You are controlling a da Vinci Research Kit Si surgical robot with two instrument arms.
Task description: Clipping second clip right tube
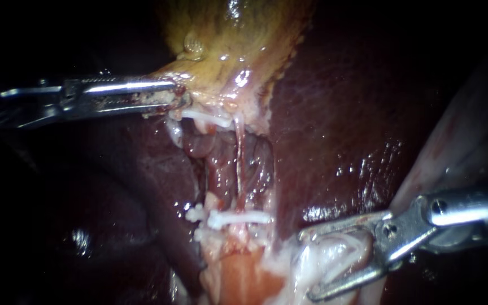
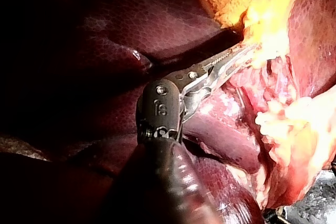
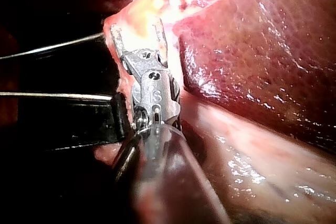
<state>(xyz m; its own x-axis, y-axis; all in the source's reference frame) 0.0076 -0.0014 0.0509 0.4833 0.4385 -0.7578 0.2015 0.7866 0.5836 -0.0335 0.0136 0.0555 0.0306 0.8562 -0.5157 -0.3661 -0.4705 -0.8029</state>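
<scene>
Tube stretched tight, right instrument waiting off to the side.

The left instrument comes in from nine o'clock with its jaws pinched on the foot of the gallbladder up at twelve. That pull looks like the reason the thin tube runs so straight down the middle, lifted clear of the liver. An upper clip crosses near its top and a lower clip crosses near its bottom, with bare tube between them. At five o'clock the right instrument has its jaws spread wide, with pale tissue bulging in the gap. I can't tell whether that tissue is gripped or just lying there. The tube is well apart from those jaws, at about ten o'clock from them.
</scene>
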